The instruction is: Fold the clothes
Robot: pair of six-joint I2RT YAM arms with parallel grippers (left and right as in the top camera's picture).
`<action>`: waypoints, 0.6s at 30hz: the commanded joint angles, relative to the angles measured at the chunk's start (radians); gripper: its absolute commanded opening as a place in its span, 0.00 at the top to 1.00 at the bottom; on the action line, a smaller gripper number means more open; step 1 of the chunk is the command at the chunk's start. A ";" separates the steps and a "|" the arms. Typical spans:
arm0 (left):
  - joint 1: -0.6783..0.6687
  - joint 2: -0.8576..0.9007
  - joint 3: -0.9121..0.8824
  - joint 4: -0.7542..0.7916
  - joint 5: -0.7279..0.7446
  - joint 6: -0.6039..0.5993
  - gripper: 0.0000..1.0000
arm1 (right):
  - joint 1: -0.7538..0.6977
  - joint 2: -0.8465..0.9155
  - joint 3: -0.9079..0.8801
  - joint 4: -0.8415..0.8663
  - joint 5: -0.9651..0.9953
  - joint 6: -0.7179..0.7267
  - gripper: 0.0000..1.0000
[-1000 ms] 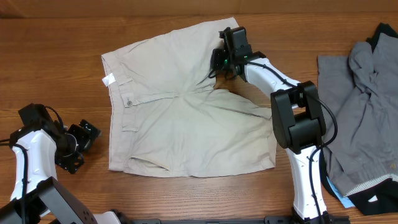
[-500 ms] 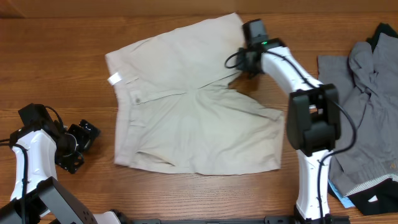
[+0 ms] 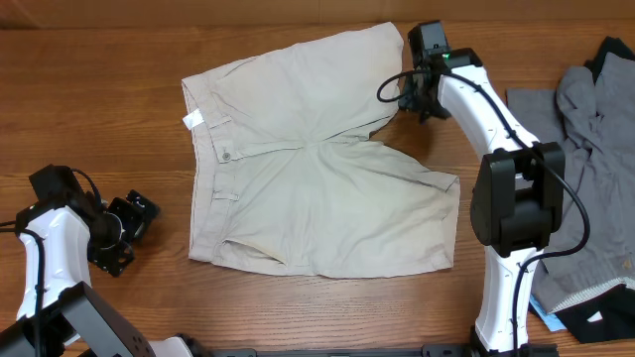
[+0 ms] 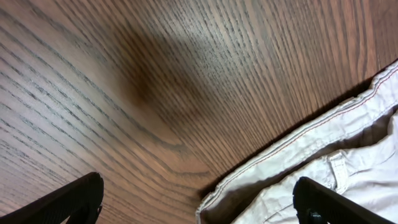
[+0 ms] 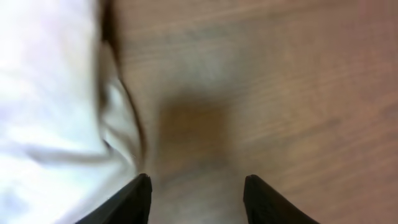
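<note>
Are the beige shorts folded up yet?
No, the shorts lie spread open and flat on the table, with both legs and the waistband showing.

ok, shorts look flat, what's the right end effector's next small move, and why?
Probably slide the right end effector sideways onto the upper leg's hem and close. Its jaws stand apart over bare table, holding nothing, the cloth edge just beside one finger. The shorts lie spread flat, so folding likely starts from that hem.
</note>
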 commanded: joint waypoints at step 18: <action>-0.007 0.003 0.019 -0.025 0.009 0.022 0.00 | -0.058 0.150 0.018 0.339 -0.261 -0.046 0.61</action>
